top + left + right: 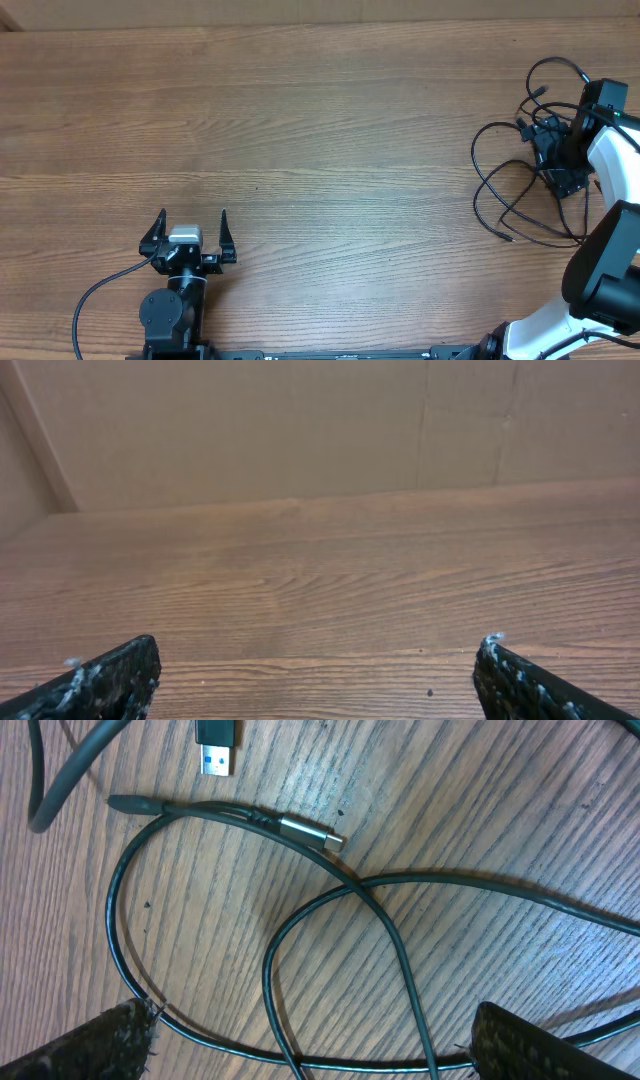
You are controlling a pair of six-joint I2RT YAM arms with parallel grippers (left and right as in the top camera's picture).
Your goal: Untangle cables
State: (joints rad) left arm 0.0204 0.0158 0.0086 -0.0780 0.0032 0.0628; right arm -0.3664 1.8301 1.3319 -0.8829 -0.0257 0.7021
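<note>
Wood table (pixel 300 120) carries the cables (pixel 510 190) in loose crossing loops at far right (partly hidden under the arm (pixel 615 150)). Right gripper (pixel 558 160) hangs over them, jaws wide, holding nothing; left gripper (pixel 192 228), lower left, gapes empty too. One plug (pixel 215 745) is cut off at the right wrist view's top.

No legible text, label, brand, number or sign appears in any view. The cables (pixel 362 886), the USB plug (pixel 216 746) and the table (pixel 300 120) carry no readable marking.

Thin black cables (pixel 510 190) — loose, overlapping loops on the table's right side
</note>
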